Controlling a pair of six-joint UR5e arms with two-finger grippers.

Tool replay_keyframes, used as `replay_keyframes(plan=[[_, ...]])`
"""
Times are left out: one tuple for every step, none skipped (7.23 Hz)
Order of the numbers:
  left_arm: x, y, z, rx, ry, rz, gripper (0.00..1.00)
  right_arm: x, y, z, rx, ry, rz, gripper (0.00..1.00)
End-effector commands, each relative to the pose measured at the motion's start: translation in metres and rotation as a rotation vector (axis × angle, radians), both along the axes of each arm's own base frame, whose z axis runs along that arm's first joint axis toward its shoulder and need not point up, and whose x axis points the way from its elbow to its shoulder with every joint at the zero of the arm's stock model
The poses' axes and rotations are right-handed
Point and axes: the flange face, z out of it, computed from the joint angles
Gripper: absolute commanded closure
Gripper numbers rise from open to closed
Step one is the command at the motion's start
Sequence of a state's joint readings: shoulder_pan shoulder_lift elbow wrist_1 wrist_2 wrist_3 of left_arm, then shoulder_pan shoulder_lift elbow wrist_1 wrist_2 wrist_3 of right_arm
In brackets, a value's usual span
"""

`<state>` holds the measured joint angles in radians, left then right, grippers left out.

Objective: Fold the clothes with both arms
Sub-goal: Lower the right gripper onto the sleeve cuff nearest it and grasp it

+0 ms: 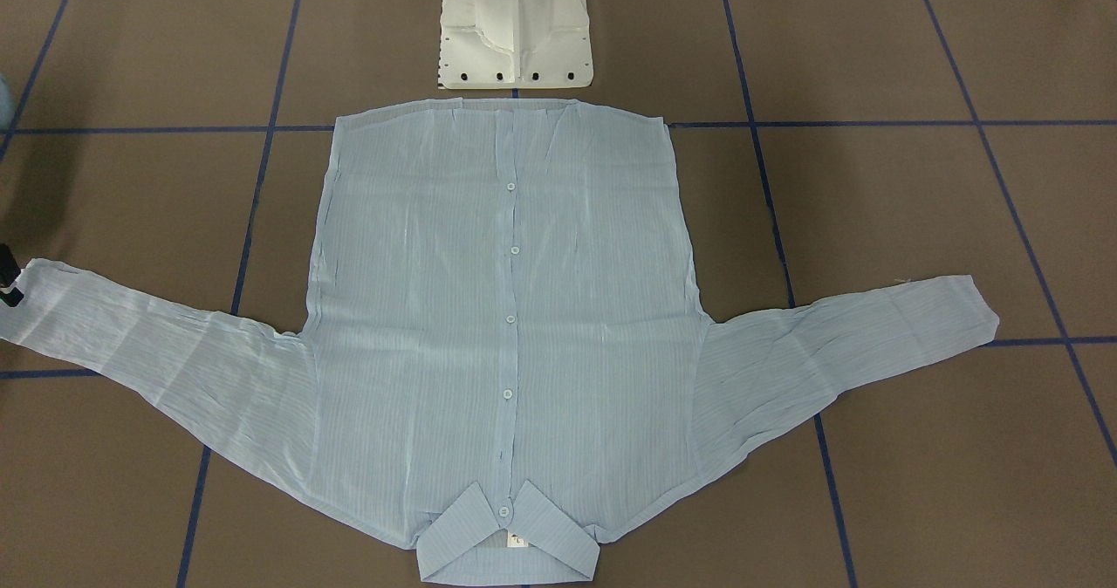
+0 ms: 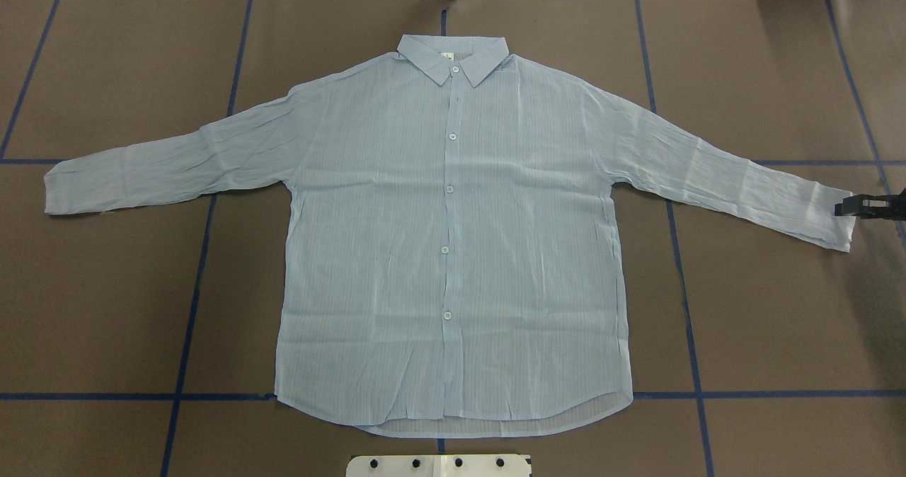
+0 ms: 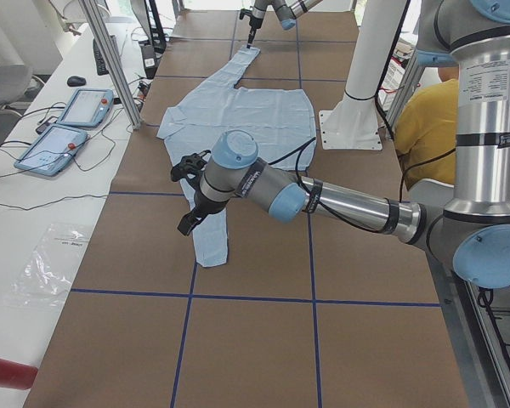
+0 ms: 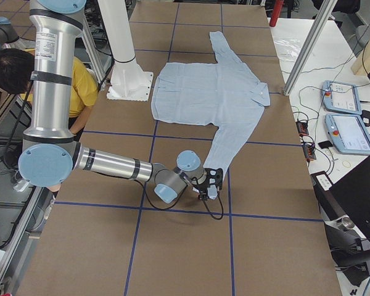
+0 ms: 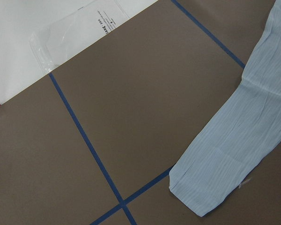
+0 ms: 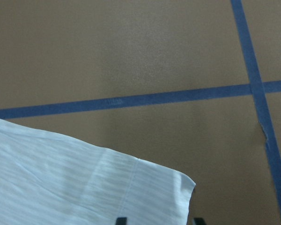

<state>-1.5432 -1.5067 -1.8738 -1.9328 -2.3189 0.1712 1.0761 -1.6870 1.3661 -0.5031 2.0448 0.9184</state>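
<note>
Hovering at the cuff (image 2: 839, 226) of the flat-spread shirt (image 2: 453, 250), the right gripper (image 2: 858, 207) stands spread. A shallow pinch may catch only one sheer layer. Over the other cuff (image 3: 211, 253) hangs the left gripper (image 3: 187, 191) — spread or closed, I cannot tell.

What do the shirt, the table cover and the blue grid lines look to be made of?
Shirt: thin woven fabric, possibly cotton or a blend. It is semi-sheer, finely striped, crinkled and matte.
Table cover: probably brown paper or card sheet, going by the flat, matte, faintly grainy surface.
Blue lines: look like stuck-on matte tape, since one strip has a nicked edge in the right wrist view.
</note>
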Motion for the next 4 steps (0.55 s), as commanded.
replay_keyframes(plan=[[-0.0001, 0.0001, -0.0002, 0.001, -0.001, 0.0, 0.0, -0.0021, -0.0003, 0.0001, 0.003, 0.005, 0.0, 0.71], [-0.0001, 0.0, 0.0006, -0.001, -0.001, 0.0, 0.0, -0.0029, -0.0018, -0.001, 0.005, 0.005, 0.001, 0.79], [-0.0001, 0.0001, -0.0002, 0.001, -0.001, 0.0, 0.0, -0.0056, -0.0025, -0.0016, 0.01, 0.006, -0.007, 0.87], [-0.0001, 0.0, 0.0006, -0.001, -0.001, 0.0, 0.0, -0.0064, -0.0026, -0.0013, 0.014, 0.012, -0.005, 0.9]])
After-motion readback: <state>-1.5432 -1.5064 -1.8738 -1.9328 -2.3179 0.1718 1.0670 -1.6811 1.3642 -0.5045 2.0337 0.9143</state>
